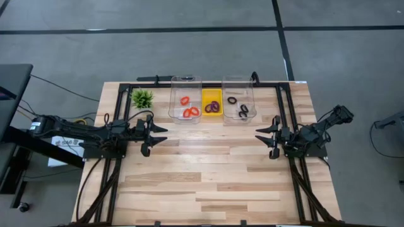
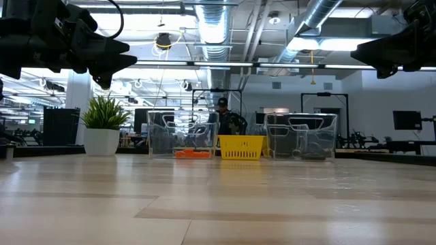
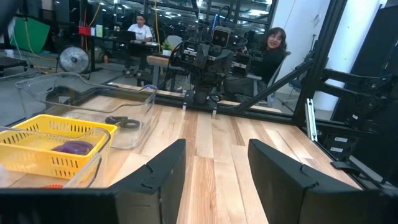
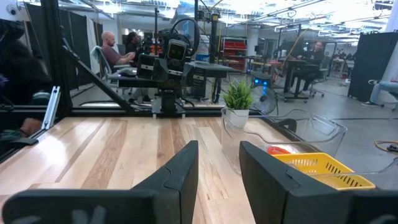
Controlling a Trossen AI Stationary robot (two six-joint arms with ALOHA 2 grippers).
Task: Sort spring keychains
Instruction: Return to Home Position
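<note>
The spring keychains lie sorted at the table's far edge. Red-orange rings [image 1: 190, 111] rest in the left clear bin [image 1: 185, 107], purple rings [image 1: 212, 106] in the yellow basket [image 1: 212, 102], black rings [image 1: 242, 111] in the right clear bin [image 1: 238, 107]. My left gripper [image 1: 159, 135] hovers open above the table's left side, pointing right. My right gripper [image 1: 264, 138] hovers open above the right side, pointing left. In the left wrist view a purple ring [image 3: 76, 147] and a black ring [image 3: 123, 122] show. Neither gripper holds anything.
A small green plant in a white pot [image 1: 142, 98] stands at the far left corner, beside the left bin. A black frame [image 1: 278, 88] runs along the table's far and side edges. Bare wood [image 1: 211, 164] lies between the arms. People sit in the room beyond.
</note>
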